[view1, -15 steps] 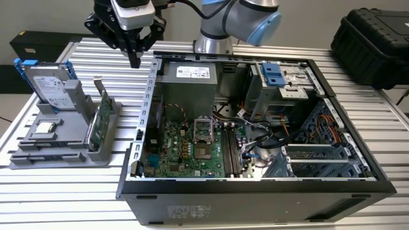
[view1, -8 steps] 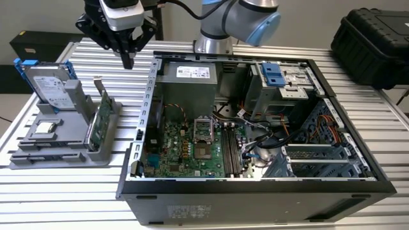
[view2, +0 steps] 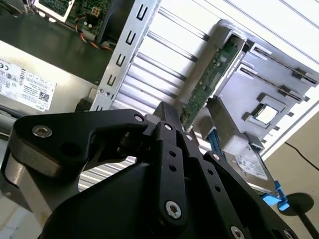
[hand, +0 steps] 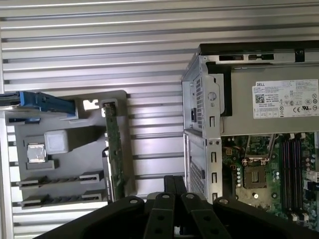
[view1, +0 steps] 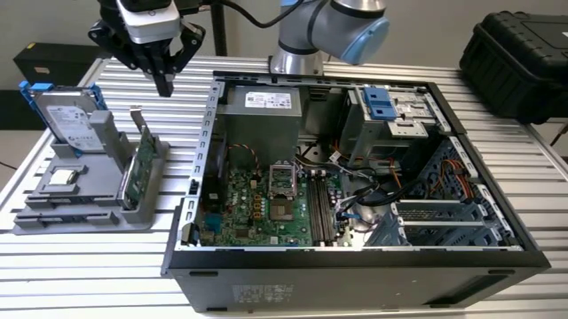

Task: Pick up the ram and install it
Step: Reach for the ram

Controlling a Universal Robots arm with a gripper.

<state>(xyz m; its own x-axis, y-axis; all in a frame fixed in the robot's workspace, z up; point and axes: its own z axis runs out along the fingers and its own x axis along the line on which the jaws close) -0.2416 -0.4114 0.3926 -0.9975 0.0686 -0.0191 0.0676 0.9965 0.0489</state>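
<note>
My gripper (view1: 164, 88) hangs above the ribbed table, between the grey holder (view1: 98, 166) and the open computer case (view1: 355, 259). Its fingers (hand: 170, 183) are pressed together with nothing between them. Thin dark strips, which look like the ram (view1: 55, 197), sit on edge in the holder's front slots (hand: 30, 182), well below and forward of the gripper. The motherboard's memory slots (view1: 324, 207) run beside the processor socket (view1: 282, 179), and they are also seen in the first wrist view (hand: 291, 164).
The holder also carries a green card (view1: 138, 174) standing upright, a silver hard drive (view1: 71, 119) with blue rails, and a small chip (view1: 60, 177). The case holds a power supply (view1: 262, 116) and loose cables (view1: 373, 193). A black box (view1: 519, 60) stands at the exterior view's right.
</note>
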